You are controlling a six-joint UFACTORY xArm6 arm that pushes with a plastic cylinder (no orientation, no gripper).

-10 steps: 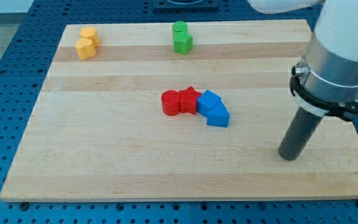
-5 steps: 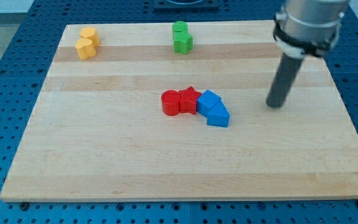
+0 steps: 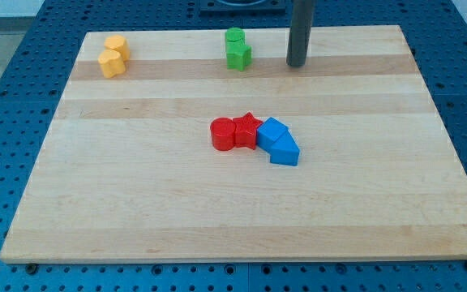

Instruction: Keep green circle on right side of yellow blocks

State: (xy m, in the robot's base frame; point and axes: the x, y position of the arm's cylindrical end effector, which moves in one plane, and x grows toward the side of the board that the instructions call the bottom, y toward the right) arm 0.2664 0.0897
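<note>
The green circle (image 3: 233,37) sits near the view's top centre of the wooden board, touching a green star-like block (image 3: 238,56) just below it. Two yellow blocks (image 3: 113,56) sit together at the view's top left, far left of the green circle. My tip (image 3: 297,64) is on the board to the right of the green blocks, apart from them by a clear gap. It touches no block.
A red cylinder (image 3: 222,134) and a red star (image 3: 247,129) sit at the board's centre, touching two blue blocks (image 3: 278,142) on their right. The wooden board (image 3: 136,203) lies on a blue perforated table.
My tip has moved from the board's lower right up and to the left, ending near the top edge right of the green blocks. No block has moved.
</note>
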